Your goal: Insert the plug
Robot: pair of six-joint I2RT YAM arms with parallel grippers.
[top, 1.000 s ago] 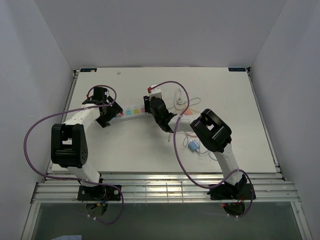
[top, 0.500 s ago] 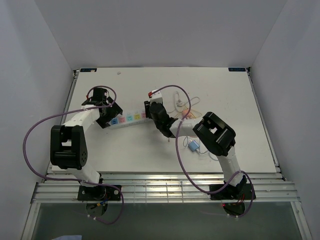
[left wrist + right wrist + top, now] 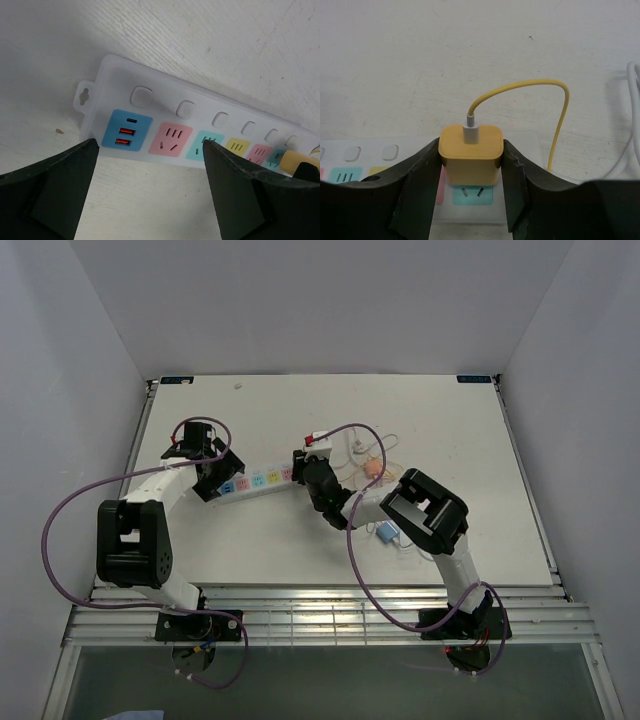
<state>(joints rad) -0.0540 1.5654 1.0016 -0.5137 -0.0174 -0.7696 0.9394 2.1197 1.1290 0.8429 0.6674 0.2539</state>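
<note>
Left pincer (image 3: 147, 150) straddles uncovered power strip (image 3: 200, 107) sockets; yellow plug (image 3: 470, 155) and right pincer (image 3: 471, 147) crowd its right end.

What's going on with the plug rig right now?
The right gripper is clamped on the yellow charger plug, whose yellow cable loops off across the table. It holds the plug over the power strip, right beside a teal socket. The views do not show whether the prongs are in. The left gripper hangs with jaws wide open over the strip's other end, by the blue USB panel, gripping nothing.
</note>
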